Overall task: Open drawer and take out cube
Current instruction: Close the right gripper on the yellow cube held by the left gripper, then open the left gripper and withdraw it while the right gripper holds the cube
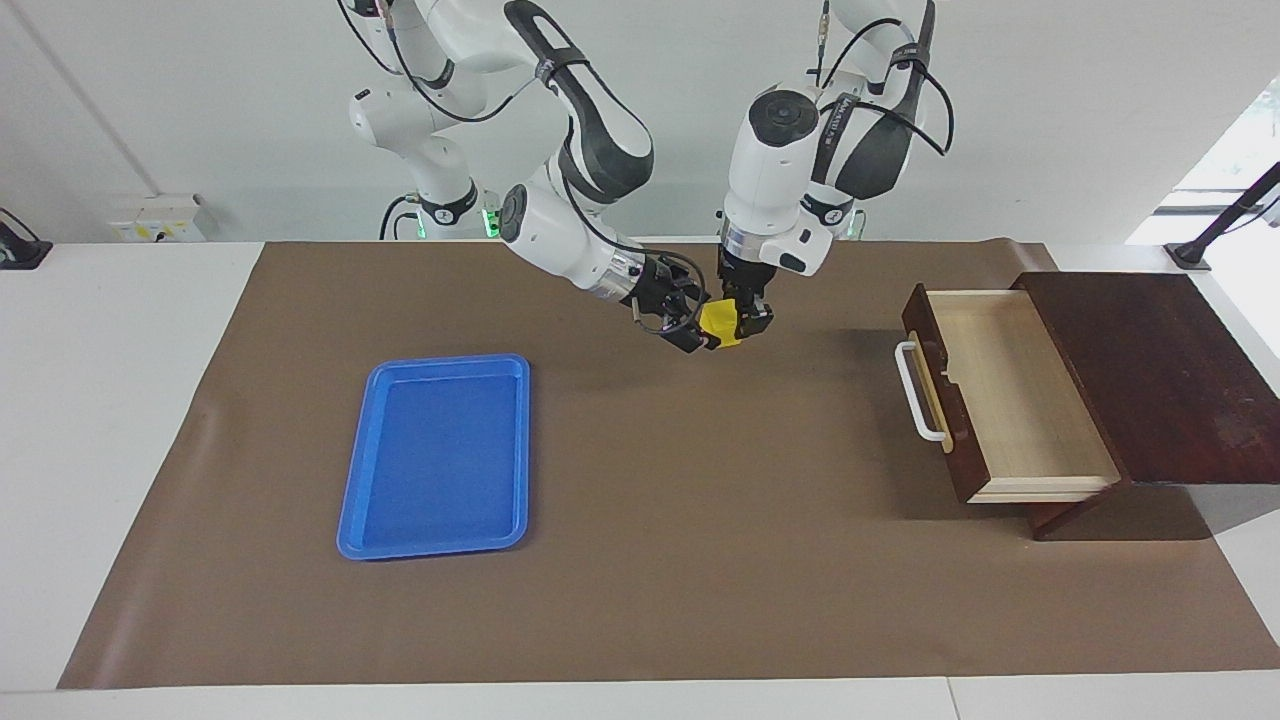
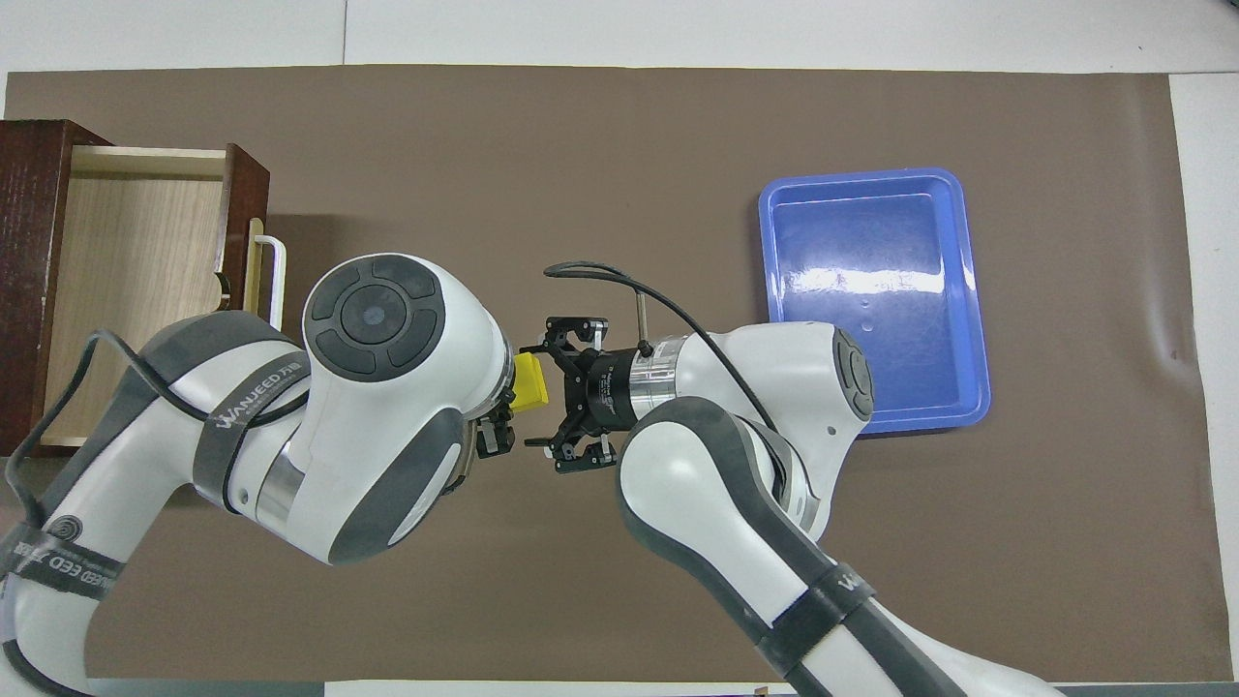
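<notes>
The yellow cube hangs in the air over the middle of the brown mat, with my left gripper pointing down and shut on it. My right gripper comes in sideways from the right arm's end and is open, its fingertips level with the cube's free side. Whether they touch the cube I cannot tell. The dark brown drawer stands pulled out at the left arm's end, its pale inside bare and its white handle facing the mat's middle.
A blue tray with nothing in it lies on the mat toward the right arm's end. The dark cabinet top stretches from the drawer to the table's edge. A brown mat covers the white table.
</notes>
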{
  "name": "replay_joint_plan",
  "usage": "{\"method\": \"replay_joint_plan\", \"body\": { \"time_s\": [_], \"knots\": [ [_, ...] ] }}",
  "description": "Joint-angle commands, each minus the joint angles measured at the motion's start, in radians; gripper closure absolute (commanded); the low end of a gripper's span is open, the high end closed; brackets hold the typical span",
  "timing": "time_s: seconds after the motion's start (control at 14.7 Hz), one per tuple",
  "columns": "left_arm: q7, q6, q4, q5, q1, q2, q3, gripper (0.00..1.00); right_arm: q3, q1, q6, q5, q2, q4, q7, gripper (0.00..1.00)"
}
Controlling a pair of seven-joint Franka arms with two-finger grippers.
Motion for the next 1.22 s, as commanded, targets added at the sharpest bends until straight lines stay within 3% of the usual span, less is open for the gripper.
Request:
{"method": "replay_joint_plan", "body": {
  "time_s": [0.0,0.07,0.2,0.34,0.41,0.88,1.02,1.09,1.15],
  "knots": [
    [0.005,0.022,-0.025,0.019,-0.021,-0.023,0.014,0.92,0.001,0.018,0.016,0.035,-0.023,-0.030,-0.032,0.00],
    [0.007,0.022,-0.025,0.019,-0.021,-0.021,0.014,0.92,0.002,0.022,0.013,0.033,-0.023,-0.030,-0.032,0.09],
    [0.007,0.022,-0.026,0.019,-0.021,-0.023,0.014,0.92,0.001,0.023,0.009,0.033,-0.026,-0.040,-0.033,0.47],
    [0.007,0.022,-0.028,0.019,-0.021,-0.023,0.014,0.92,0.001,0.023,0.009,0.035,-0.026,-0.041,-0.033,0.78],
    [0.007,0.022,-0.028,0.019,-0.021,-0.023,0.014,0.92,0.001,0.024,0.012,0.035,-0.026,-0.041,-0.032,1.00],
    [0.010,0.023,-0.033,0.019,-0.021,-0.024,0.014,0.87,-0.001,0.021,0.018,0.032,-0.020,-0.026,-0.029,1.00],
    [0.012,0.023,-0.033,0.019,-0.021,-0.024,0.014,0.71,-0.001,0.019,0.016,0.032,-0.018,-0.021,-0.029,1.00],
    [0.016,0.023,-0.030,0.019,-0.019,-0.023,0.014,0.47,-0.001,0.018,0.015,0.032,-0.017,-0.018,-0.027,1.00],
    [0.019,0.023,-0.023,0.019,-0.016,-0.023,0.015,0.00,-0.001,0.016,0.013,0.032,-0.015,-0.014,-0.027,1.00]
  ]
}}
